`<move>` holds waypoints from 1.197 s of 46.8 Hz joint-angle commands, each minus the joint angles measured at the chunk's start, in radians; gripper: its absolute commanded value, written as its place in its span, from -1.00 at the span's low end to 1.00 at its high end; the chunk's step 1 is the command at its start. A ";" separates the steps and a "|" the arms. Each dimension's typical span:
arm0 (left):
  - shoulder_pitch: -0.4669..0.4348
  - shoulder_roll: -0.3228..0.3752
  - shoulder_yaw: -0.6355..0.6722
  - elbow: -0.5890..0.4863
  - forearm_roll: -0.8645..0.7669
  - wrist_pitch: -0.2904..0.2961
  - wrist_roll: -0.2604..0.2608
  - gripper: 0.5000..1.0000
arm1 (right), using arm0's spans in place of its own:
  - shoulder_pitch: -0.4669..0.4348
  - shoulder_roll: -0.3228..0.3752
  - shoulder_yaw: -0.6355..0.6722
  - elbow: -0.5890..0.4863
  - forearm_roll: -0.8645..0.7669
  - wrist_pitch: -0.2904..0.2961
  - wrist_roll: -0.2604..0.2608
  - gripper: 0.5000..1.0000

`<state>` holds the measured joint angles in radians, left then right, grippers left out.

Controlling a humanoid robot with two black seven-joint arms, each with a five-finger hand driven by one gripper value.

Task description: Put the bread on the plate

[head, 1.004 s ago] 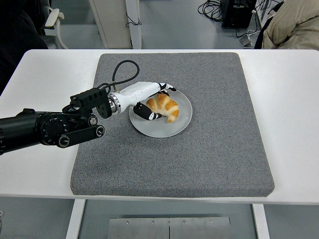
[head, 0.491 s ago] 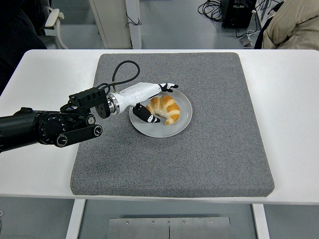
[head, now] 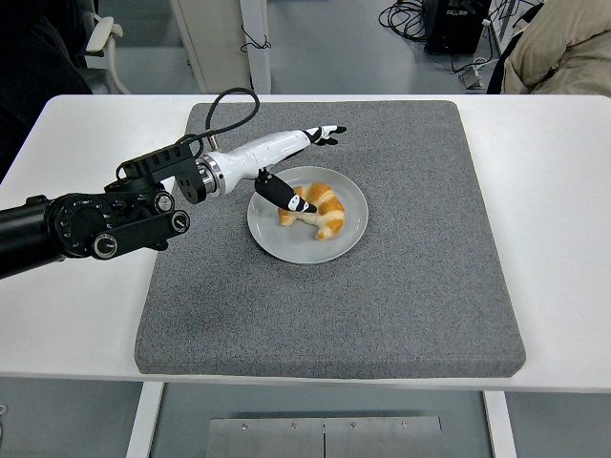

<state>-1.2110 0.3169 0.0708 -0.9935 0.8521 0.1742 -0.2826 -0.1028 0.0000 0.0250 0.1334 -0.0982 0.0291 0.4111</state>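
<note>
golden-brown bread [head: 313,209], a croissant, lay on the grey plate [head: 349,234], just right of and below the left robot hand [head: 291,162]. plate sat on a dark grey mat [head: 382,296] covering most of the white worktop [head: 563,239].

left robot hand was open and held nothing. its long fingers [head: 325,133] were stretched out straight, pointing right and away from the robot, above the mat just beyond the plate's far rim. the thumb [head: 284,196] angled down toward the plate, its black tip over the croissant's middle; contact between tip and bread could not be told from this view. the rest of the bread lay clear of the hand.

white shell of the hand joined a black wrist and forearm [head: 86,224] that came in from the left edge, with a black cable [head: 224,110] looping up behind the wrist.

right robot hand was out of view.

beyond the worktop's far right corner, a beige-clad person [head: 563,48] showed in part.
</note>
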 commanded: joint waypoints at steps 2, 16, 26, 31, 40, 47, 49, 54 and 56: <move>0.013 0.008 -0.022 0.001 -0.126 -0.004 -0.009 0.86 | 0.000 0.000 0.000 0.000 0.000 0.000 0.000 1.00; 0.068 0.008 -0.134 0.004 -0.255 0.028 -0.023 0.88 | 0.000 0.000 0.000 0.000 0.000 0.000 0.000 1.00; 0.168 -0.012 -0.324 0.019 -0.272 0.047 -0.021 0.88 | 0.000 0.000 0.000 0.000 0.000 0.000 0.000 1.00; 0.212 -0.035 -0.413 0.061 -0.320 0.048 -0.021 0.88 | 0.000 0.000 0.001 0.000 0.000 0.000 0.000 1.00; 0.226 -0.107 -0.467 0.222 -0.435 0.045 -0.075 0.89 | 0.000 0.000 0.000 0.000 0.000 0.000 0.000 1.00; 0.223 -0.145 -0.470 0.326 -0.547 0.038 -0.104 0.89 | 0.000 0.000 0.000 0.000 0.000 0.000 0.000 1.00; 0.219 -0.159 -0.474 0.352 -0.576 0.034 -0.104 0.89 | 0.000 0.000 0.000 0.000 0.000 0.000 0.000 1.00; 0.214 -0.199 -0.505 0.400 -0.633 0.022 -0.106 0.89 | 0.000 0.000 0.001 0.002 0.000 0.000 0.000 1.00; 0.214 -0.214 -0.523 0.418 -0.645 0.022 -0.106 0.89 | 0.000 0.000 0.001 0.000 0.000 0.000 0.000 1.00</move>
<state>-0.9961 0.1244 -0.4286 -0.6010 0.2272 0.1980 -0.3878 -0.1027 0.0000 0.0253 0.1337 -0.0982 0.0292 0.4111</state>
